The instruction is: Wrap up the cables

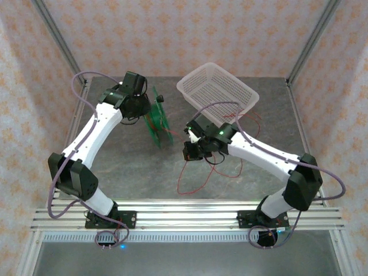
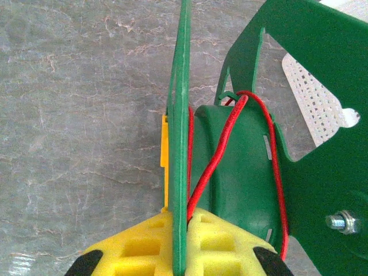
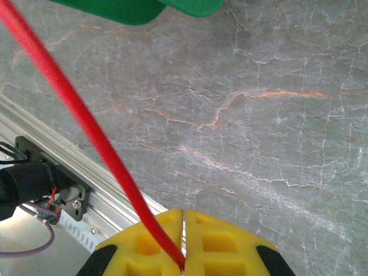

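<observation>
Cables (image 3: 86,123): thin red flexible wire, partly lying around a green flat-flanged plastic reel (image 2: 230,172), the rest trailing in loose loops on the grey marbled table (image 1: 115,167). Left jaws are clenching the reel's flange; right jaws are pinching the wire. White perforated basket (image 1: 218,86) is sitting behind; peach patterned walls (image 1: 172,34) are enclosing all.

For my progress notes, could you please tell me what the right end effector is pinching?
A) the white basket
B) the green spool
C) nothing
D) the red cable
D: in the right wrist view the red cable runs straight into the closed seam of the right end effector.
</observation>
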`<control>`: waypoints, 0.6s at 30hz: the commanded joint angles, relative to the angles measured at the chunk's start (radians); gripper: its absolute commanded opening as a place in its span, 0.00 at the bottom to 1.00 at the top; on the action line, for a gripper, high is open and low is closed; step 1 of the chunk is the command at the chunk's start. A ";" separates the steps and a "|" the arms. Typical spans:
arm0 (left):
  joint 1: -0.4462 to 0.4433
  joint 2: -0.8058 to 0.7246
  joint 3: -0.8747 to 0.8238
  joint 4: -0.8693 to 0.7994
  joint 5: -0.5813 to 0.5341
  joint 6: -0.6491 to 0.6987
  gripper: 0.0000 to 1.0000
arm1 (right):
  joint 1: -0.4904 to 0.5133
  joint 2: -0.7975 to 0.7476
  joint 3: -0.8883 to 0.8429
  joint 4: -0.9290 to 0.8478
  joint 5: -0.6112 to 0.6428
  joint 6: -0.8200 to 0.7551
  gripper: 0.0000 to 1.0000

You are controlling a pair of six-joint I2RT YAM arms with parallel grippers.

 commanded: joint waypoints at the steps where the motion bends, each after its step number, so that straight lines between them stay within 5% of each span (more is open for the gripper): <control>1: 0.044 -0.064 0.007 0.027 -0.075 -0.057 0.00 | 0.009 -0.019 -0.051 -0.100 0.020 0.002 0.00; 8: 0.049 -0.062 0.018 0.004 -0.122 -0.088 0.00 | 0.062 -0.023 -0.048 -0.067 -0.031 -0.012 0.00; 18: 0.050 -0.041 0.014 0.028 -0.072 -0.174 0.00 | 0.158 0.103 0.075 -0.159 0.120 -0.027 0.00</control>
